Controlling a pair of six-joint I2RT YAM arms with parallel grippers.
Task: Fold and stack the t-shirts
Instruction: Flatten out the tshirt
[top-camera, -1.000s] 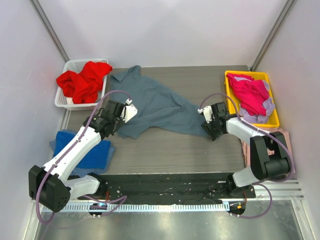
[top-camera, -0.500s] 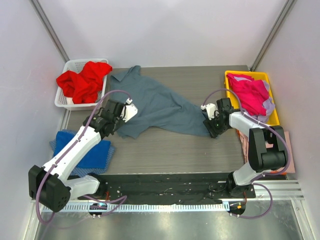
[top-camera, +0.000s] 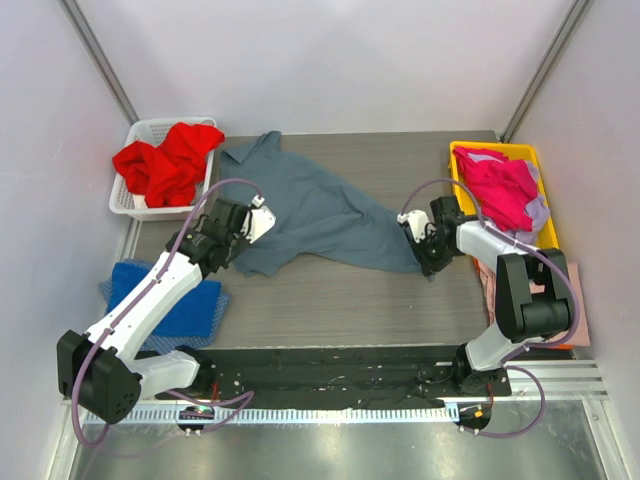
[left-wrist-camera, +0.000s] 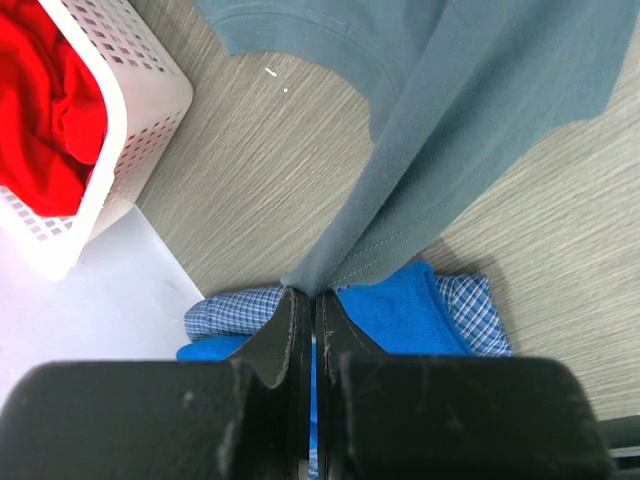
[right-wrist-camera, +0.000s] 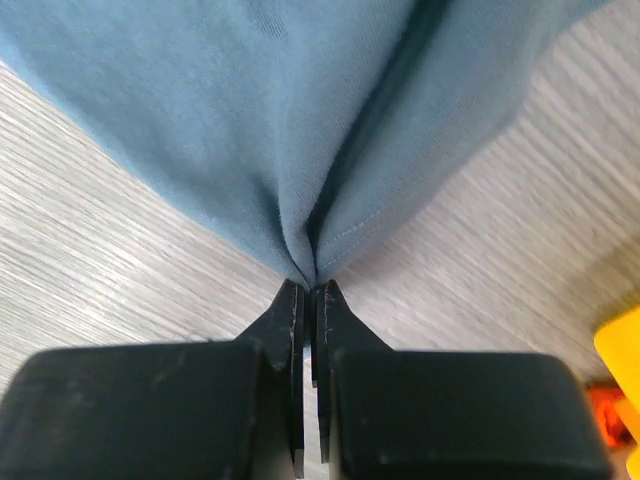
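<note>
Slate t-shirt (top-camera: 320, 210) lies between basket (top-camera: 170, 122) and tray (top-camera: 497, 147), left claw (left-wrist-camera: 303, 300), right claw (right-wrist-camera: 308, 288) clamping it.

**Left arm** (top-camera: 150, 290): white link shells, black joint housings, black base block at the near left.
**Right arm** (top-camera: 522, 300): same white-and-black build, black base at the near right.
**Cables** (top-camera: 186, 232): one thin mauve-grey lead along each arm.
**Wrist heads:** black, each with a small white block (top-camera: 262, 222).
**Jaws:** two flat matte-black fingers (left-wrist-camera: 290, 335) per arm, tapering to thin tips.
</note>
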